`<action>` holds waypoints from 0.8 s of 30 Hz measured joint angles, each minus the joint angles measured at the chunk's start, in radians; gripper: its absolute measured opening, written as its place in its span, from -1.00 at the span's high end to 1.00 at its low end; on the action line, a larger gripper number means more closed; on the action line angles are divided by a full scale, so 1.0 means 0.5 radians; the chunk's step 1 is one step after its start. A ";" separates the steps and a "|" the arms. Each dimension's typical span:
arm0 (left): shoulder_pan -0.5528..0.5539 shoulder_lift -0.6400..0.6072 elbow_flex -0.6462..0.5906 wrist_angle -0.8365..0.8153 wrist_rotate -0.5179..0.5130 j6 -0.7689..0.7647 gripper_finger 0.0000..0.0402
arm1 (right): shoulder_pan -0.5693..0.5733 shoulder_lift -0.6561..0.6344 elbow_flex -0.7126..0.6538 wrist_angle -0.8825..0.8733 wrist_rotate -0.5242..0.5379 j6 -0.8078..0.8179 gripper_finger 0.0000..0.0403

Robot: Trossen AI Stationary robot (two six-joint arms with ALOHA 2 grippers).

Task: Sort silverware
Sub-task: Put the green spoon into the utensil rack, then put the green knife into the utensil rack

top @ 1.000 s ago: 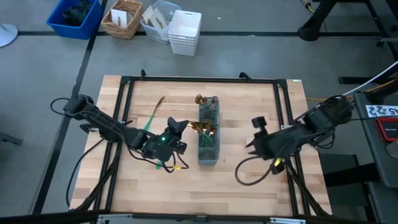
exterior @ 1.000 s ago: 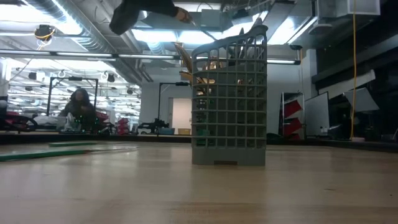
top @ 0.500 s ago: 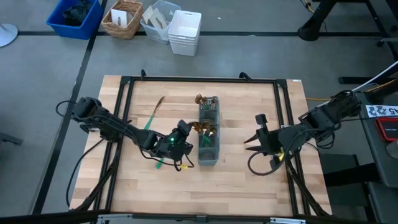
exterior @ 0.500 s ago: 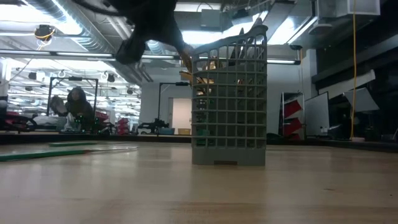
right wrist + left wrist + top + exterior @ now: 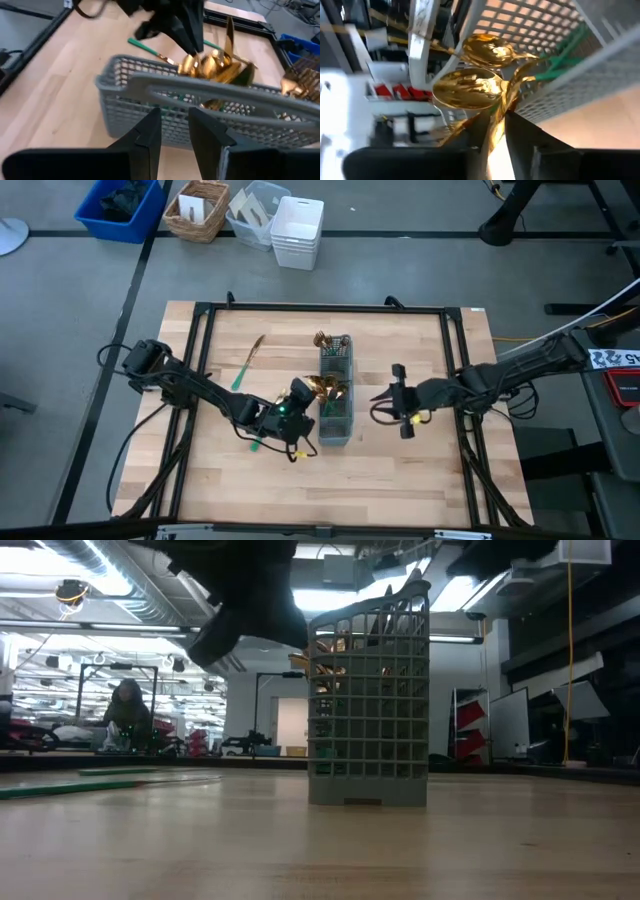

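Loose knife: one piece of the silverware, a knife (image 5: pixel 247 361) with a green handle and gold blade, lay flat on the wooden table (image 5: pixel 400 480), well apart from the caddy on its left side.
Second loose piece: a green handle (image 5: pixel 258 443) showed on the boards just under the left arm; what kind of piece it was I could not tell.
Left gripper: the left gripper (image 5: pixel 303 393) was at the caddy's left wall, level with the middle compartment. Its dark fingers (image 5: pixel 520 132) stood either side of the gold neck of a spoon (image 5: pixel 470 89), whose green handle pointed into the caddy. Whether they pinched it or had just let go, I could not tell.
Caddy: the grey mesh caddy (image 5: pixel 336 430) stood upright in the middle of the table, its long side running away from the front edge.
Sorted silverware: gold spoon bowls (image 5: pixel 327 388) bunched in the middle compartment, with green handles lower down; forks (image 5: pixel 322 340) stood in the far compartment.
Right gripper: the right gripper (image 5: pixel 378 398) hovered just beside the caddy's right wall, pointing at it, its fingers (image 5: pixel 145 135) parted and grasping nothing.
Room: far behind the table a person (image 5: pixel 128 712) sat at a bench.
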 joint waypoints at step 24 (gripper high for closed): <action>-0.223 -0.401 -0.001 -1.364 0.063 -2.473 0.52 | -0.279 -0.672 -0.593 -0.082 -0.046 0.306 0.51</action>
